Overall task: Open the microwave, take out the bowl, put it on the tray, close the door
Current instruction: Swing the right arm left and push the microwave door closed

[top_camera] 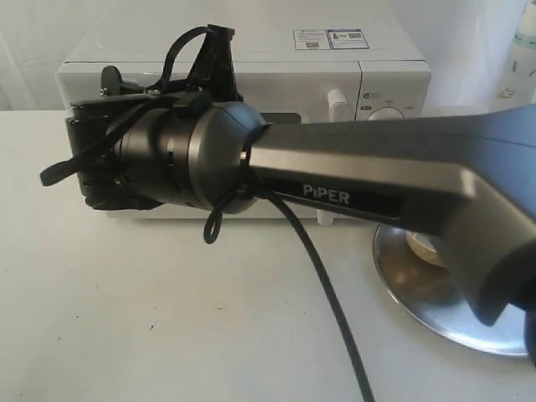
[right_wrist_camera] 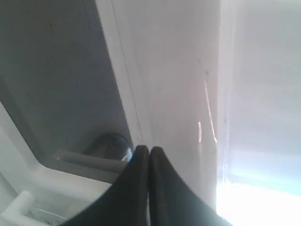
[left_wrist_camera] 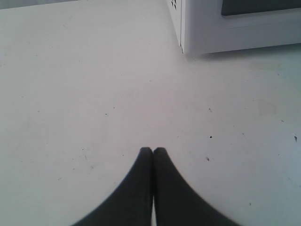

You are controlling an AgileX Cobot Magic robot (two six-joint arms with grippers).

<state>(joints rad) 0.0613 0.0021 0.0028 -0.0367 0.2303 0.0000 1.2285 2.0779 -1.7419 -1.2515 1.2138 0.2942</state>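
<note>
Right gripper (right_wrist_camera: pixel 149 149) pinched together and empty, tips against the door (top_camera: pixel 285 88) by its dark window, likely pushing it flush on the microwave (top_camera: pixel 251 46) since the bowl (top_camera: pixel 423 245) sits on the tray (top_camera: pixel 435 301); left gripper (left_wrist_camera: pixel 153 150) likewise closed, parked over the table (left_wrist_camera: pixel 70 70).

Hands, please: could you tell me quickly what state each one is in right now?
Left hand: closed, holding nothing, over the table.
Right hand: closed, holding nothing, close to the door.
</note>
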